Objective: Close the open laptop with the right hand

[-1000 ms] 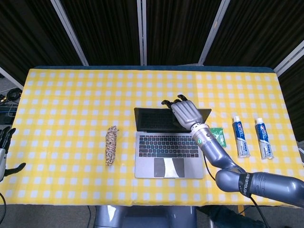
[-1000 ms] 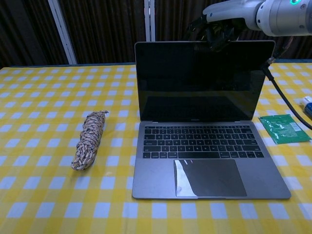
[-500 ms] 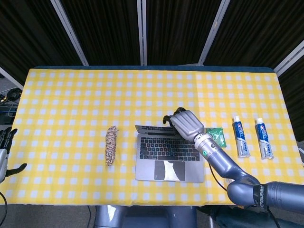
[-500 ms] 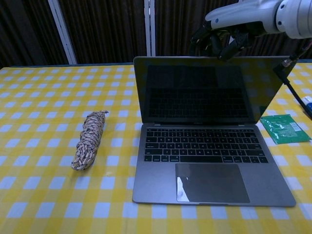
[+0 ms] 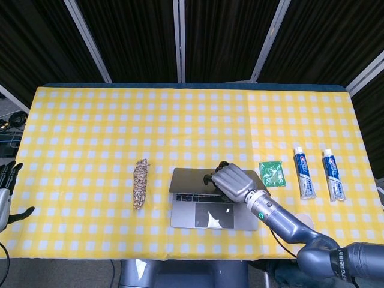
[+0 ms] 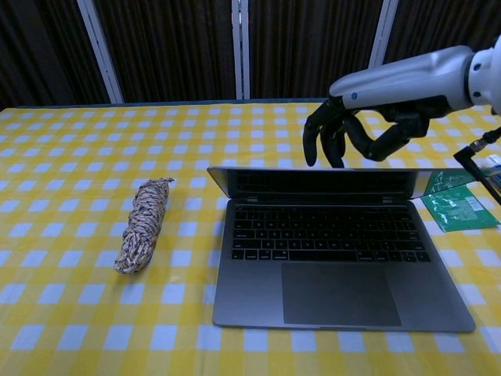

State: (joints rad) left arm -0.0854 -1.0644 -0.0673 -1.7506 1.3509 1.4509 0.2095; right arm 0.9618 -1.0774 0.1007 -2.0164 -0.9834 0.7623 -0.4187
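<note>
Head view: the laptop [image 5: 210, 201] sits near the front edge of the counter [image 5: 90, 120], right of a coil of rope [image 5: 141, 183] and left of a green packet [image 5: 272, 172] and two toothpaste tubes [image 5: 305, 173]. Its lid is tipped well forward over the keys, with only the trackpad strip and some of the keys showing. The right hand [image 5: 234, 183] hovers just above the lid, fingers curled over its far edge. The left hand [image 5: 6, 192] hangs at the far left, off the counter, fingers apart and holding nothing.

Chest view: the lid is low but still short of shut, and the right hand [image 6: 356, 133] hovers over its upper edge with fingers bent downward, gripping nothing. If the fingertips [image 6: 311, 157] hook past the edge as the lid drops, they could be pinched against the keyboard. Pressing off-centre toward the right could skew the laptop toward the packet; a hard push may slam the screen.
</note>
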